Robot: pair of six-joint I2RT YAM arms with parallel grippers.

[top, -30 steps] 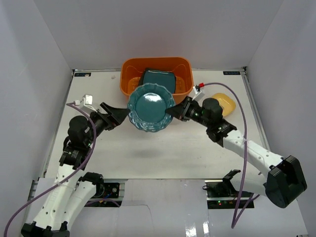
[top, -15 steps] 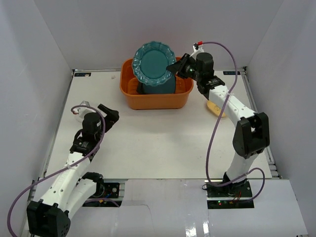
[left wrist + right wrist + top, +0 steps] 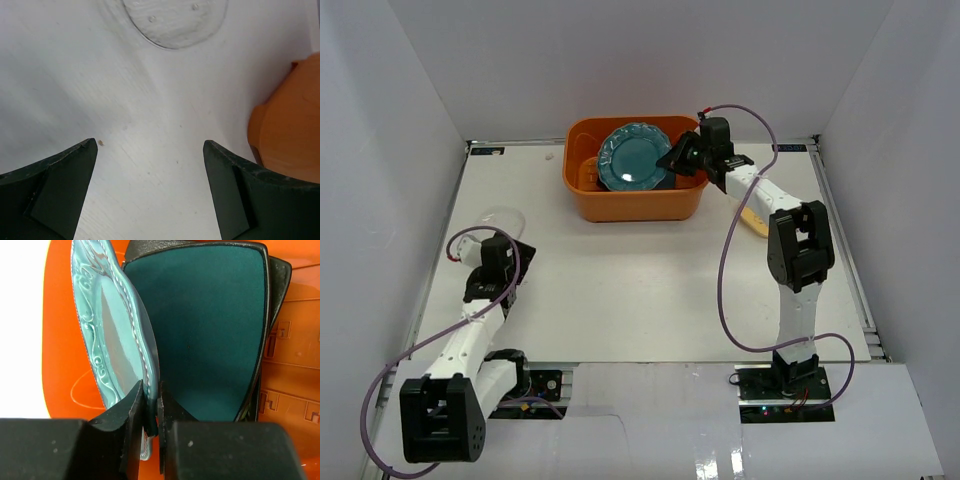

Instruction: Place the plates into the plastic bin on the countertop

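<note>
The orange plastic bin (image 3: 665, 205) stands at the back middle of the white countertop (image 3: 640, 280). My right gripper (image 3: 676, 161) is shut on the rim of the teal round scalloped plate (image 3: 632, 160) and holds it on edge inside the bin. In the right wrist view the gripper (image 3: 151, 405) pinches that plate (image 3: 107, 325) beside a teal square plate (image 3: 210, 335) backed by dark plates. A small clear plate (image 3: 500, 217) lies at the left and shows in the left wrist view (image 3: 172, 22). My left gripper (image 3: 150, 175) is open and empty above the table near it. A small yellow plate (image 3: 756, 219) lies right of the bin.
White walls close in the table on the left, back and right. The bin's orange corner (image 3: 290, 135) shows at the right of the left wrist view. A purple cable (image 3: 725, 270) loops beside the right arm.
My right gripper has carried the teal scalloped plate from mid-table up over the bin and down into it. My left gripper has let go of it and drawn back left toward the clear plate.
</note>
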